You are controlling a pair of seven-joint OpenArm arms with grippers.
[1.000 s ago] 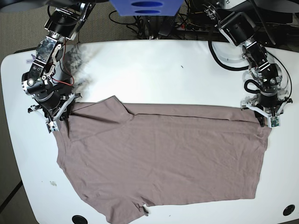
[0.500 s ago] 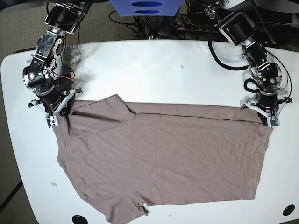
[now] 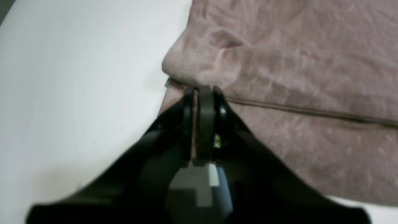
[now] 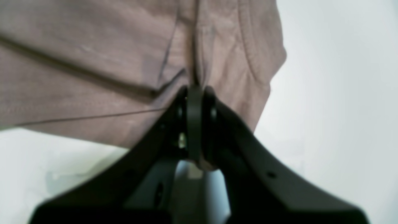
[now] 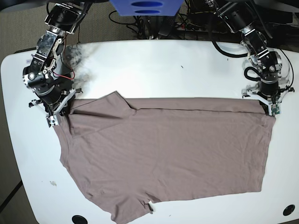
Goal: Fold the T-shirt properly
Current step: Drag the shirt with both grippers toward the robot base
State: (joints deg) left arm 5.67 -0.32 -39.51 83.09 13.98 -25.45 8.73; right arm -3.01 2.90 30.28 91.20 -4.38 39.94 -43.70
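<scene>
Moved twd back: L gripper point(image 5: 272, 111) pinching 1 T-shirt point(image 5: 177, 149); R gripper point(image 5: 62, 116) pinching too, 2 grips.

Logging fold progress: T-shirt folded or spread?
Partly folded: the T-shirt spreads wide across the table, with only a strip along its top edge and one corner flap doubled over.

The T-shirt point(image 5: 168, 154) across the middle and lower part of the frame looks like thin matt cloth, lightly wrinkled. Beneath it, the white tabletop point(image 5: 154, 70) looks smooth, with a faint soft sheen.
</scene>
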